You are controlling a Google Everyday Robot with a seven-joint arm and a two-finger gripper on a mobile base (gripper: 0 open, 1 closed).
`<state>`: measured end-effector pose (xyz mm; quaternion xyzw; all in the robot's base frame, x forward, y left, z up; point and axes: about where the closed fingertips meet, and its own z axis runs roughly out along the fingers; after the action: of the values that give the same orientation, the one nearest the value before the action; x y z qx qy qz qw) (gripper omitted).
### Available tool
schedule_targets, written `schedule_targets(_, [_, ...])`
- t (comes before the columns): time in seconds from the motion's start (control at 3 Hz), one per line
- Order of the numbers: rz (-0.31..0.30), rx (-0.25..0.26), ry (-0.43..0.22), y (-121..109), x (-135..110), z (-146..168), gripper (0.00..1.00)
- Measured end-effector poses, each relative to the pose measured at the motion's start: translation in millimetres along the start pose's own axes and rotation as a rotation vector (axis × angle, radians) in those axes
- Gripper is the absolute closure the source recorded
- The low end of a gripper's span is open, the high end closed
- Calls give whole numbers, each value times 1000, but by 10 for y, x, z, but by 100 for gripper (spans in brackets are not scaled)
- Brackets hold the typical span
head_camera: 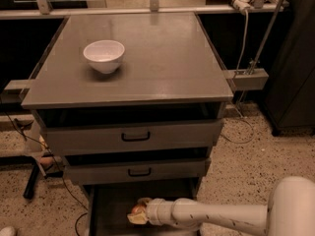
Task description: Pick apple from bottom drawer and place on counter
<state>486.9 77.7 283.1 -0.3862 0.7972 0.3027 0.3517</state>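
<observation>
At the far left I see loose cables (19, 127) trailing down to the speckled floor (246, 166), beside a black stand leg (32, 182). Next comes the grey cabinet. Its worktop (162, 58) is flat and slightly glossy, and a white bowl (104, 56) stands upright on its left half, well back from the front edge.

Below the worktop the top drawer (187, 132) and the middle drawer (177, 168) are both pulled out a little, each with a black handle at its centre. The bottom drawer (106, 210) is drawn out further, showing a dark, shallow inside.

The apple (138, 209) is being lifted out of that bottom drawer, towards the middle, low in my view. My gripper (139, 211) is rising from the drawer with it. The jaws are narrow and stand on either side of the apple, one pale tip on the far side and one on the near side, both seeming to rest against the fruit, so I read them as closed on it. The apple is well below the worktop and far from the bowl.

To the right, my white arm (216, 215) reaches in from the lower right corner, lying nearly level. Further right a grey bracket (248, 78) sticks out from the cabinet's side, a pale cable (244, 33) hangs down above it, and a dark cabinet (295, 63) stands at the edge.
</observation>
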Motion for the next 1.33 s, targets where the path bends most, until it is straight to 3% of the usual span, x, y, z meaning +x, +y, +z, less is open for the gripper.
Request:
schedule_targets(0.67, [-27, 79, 35, 193, -561, -801, 100])
schedule_targets(1.0, [-62, 125, 56, 273, -909, -1094, 100])
schedule_targets(1.33, [-89, 141, 51, 232, -1039, -1173, 100])
